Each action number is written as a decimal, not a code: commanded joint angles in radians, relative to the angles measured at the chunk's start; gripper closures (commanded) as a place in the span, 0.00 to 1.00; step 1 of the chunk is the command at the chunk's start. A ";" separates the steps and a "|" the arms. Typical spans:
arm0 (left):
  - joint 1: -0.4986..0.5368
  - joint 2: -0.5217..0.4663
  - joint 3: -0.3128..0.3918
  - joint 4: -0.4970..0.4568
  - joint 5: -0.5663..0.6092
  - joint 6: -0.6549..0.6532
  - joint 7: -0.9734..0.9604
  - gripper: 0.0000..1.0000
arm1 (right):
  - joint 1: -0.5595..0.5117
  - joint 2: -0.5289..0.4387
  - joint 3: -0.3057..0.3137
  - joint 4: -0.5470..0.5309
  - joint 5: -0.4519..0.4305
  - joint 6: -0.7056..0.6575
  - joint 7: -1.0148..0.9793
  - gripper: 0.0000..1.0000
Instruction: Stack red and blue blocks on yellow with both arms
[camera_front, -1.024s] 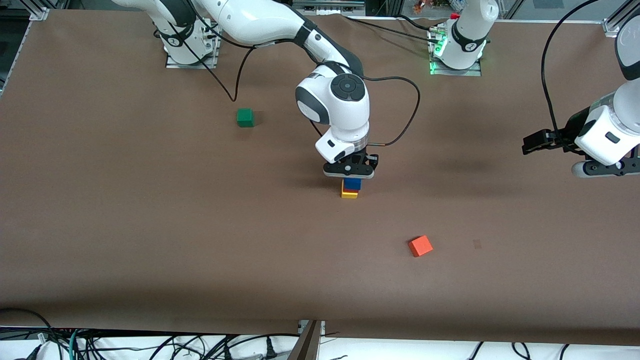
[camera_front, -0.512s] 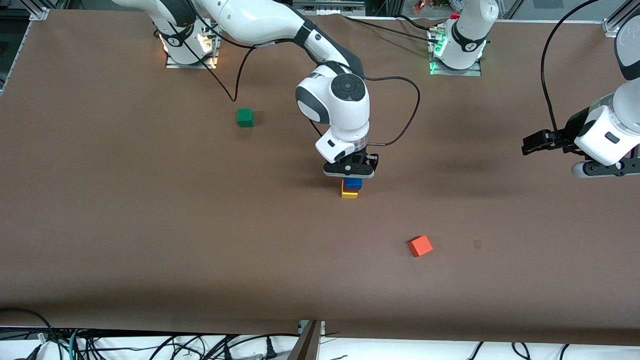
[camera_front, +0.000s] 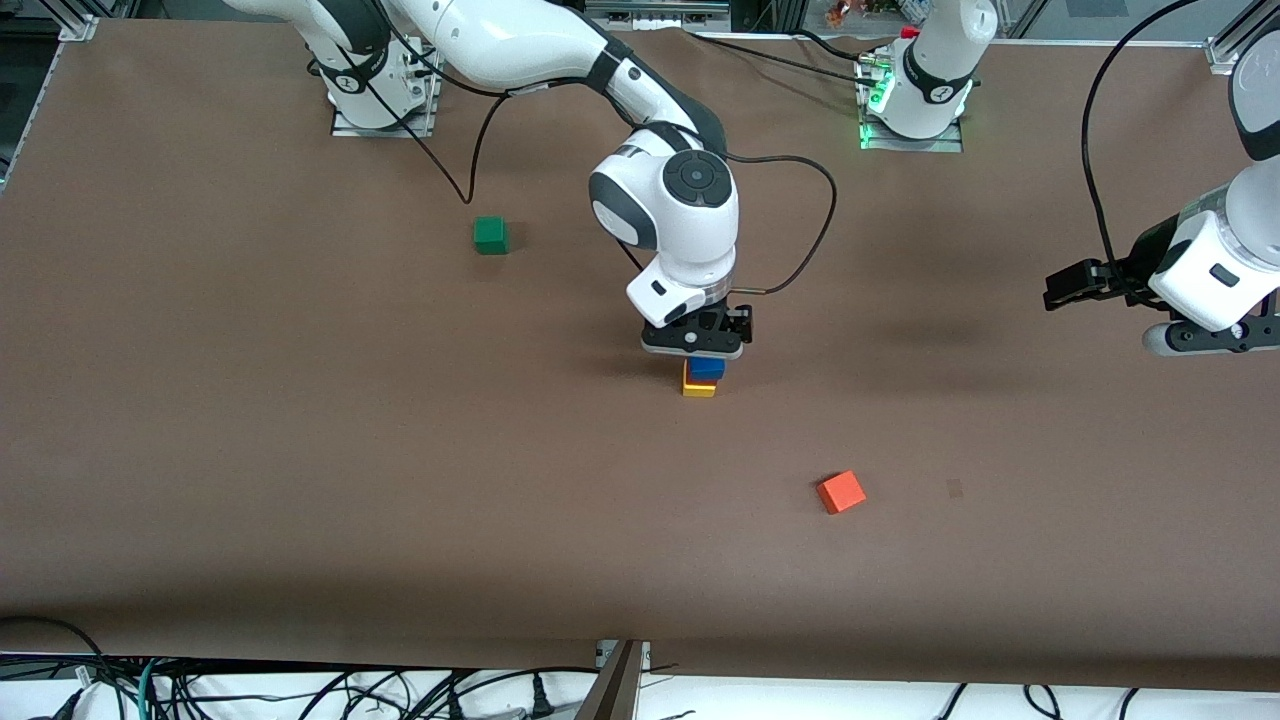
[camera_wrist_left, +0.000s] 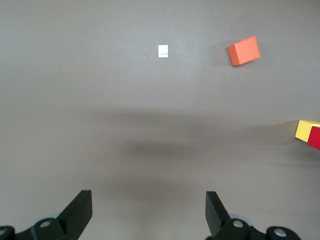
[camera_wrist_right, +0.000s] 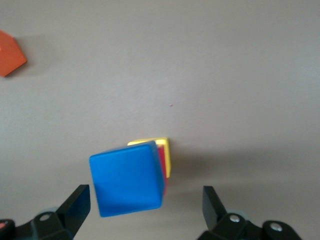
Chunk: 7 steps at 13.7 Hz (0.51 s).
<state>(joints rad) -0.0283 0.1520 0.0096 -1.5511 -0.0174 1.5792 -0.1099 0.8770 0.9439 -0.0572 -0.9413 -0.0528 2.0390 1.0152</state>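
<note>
A yellow cube (camera_front: 698, 390) stands mid-table with the red cube on it and the blue cube (camera_front: 706, 368) on top. In the right wrist view the blue cube (camera_wrist_right: 127, 182) covers most of the red cube (camera_wrist_right: 162, 167) and yellow cube (camera_wrist_right: 167, 150) and sits slightly twisted against them. My right gripper (camera_front: 696, 352) is directly over the stack, open, its fingers (camera_wrist_right: 80, 200) apart on either side of the blue cube without touching it. My left gripper (camera_front: 1200, 342) waits open and empty over the left arm's end of the table.
An orange cube (camera_front: 841, 491) lies nearer the front camera than the stack, toward the left arm's end; it also shows in the left wrist view (camera_wrist_left: 243, 50). A green cube (camera_front: 490, 235) lies toward the right arm's base. Black cables trail near both bases.
My right hand has shifted slightly upward over the stack. The cubes and the left arm have not moved.
</note>
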 joint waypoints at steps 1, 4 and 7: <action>0.005 0.000 -0.007 0.005 0.017 0.005 0.019 0.00 | -0.078 -0.079 0.013 0.010 0.036 -0.133 -0.004 0.01; 0.005 0.000 -0.007 0.005 0.016 0.005 0.019 0.00 | -0.186 -0.152 0.010 0.004 0.089 -0.235 -0.128 0.00; 0.007 0.000 -0.007 0.005 0.014 0.005 0.019 0.00 | -0.318 -0.238 0.005 -0.046 0.105 -0.334 -0.250 0.00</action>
<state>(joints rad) -0.0282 0.1522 0.0095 -1.5511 -0.0174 1.5795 -0.1099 0.6355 0.7704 -0.0640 -0.9276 0.0263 1.7555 0.8181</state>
